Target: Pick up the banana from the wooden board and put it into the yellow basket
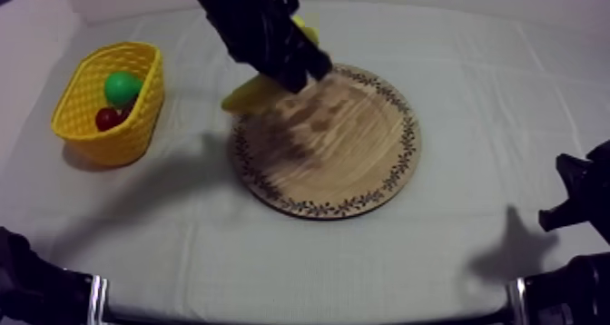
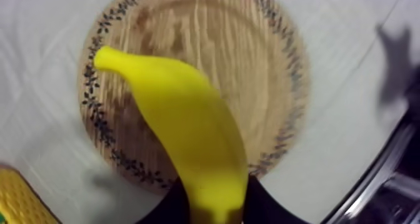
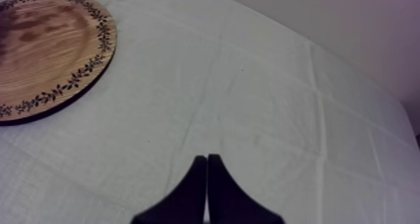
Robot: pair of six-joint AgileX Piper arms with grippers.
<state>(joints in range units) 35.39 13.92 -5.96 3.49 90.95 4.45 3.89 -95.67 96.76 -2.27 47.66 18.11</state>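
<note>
My left gripper point(image 1: 289, 67) comes in from the upper left and hangs above the far left rim of the round wooden board point(image 1: 349, 156), shut on the yellow banana point(image 1: 245, 94). In the left wrist view the banana point(image 2: 187, 126) sticks out from between my black fingers point(image 2: 165, 208), lifted over the bare board point(image 2: 250, 64). The yellow basket point(image 1: 86, 97) stands at the left of the table and holds a green pear point(image 1: 122, 87) and a small red fruit point(image 1: 108, 119). My right gripper point(image 3: 207, 159) is shut on nothing, low over the cloth to the right of the board point(image 3: 44, 51).
A corner of the basket point(image 2: 19, 204) lies near the board in the left wrist view. My right arm point(image 1: 581, 201) rests at the table's right edge. Bare cloth stretches between the basket and the board.
</note>
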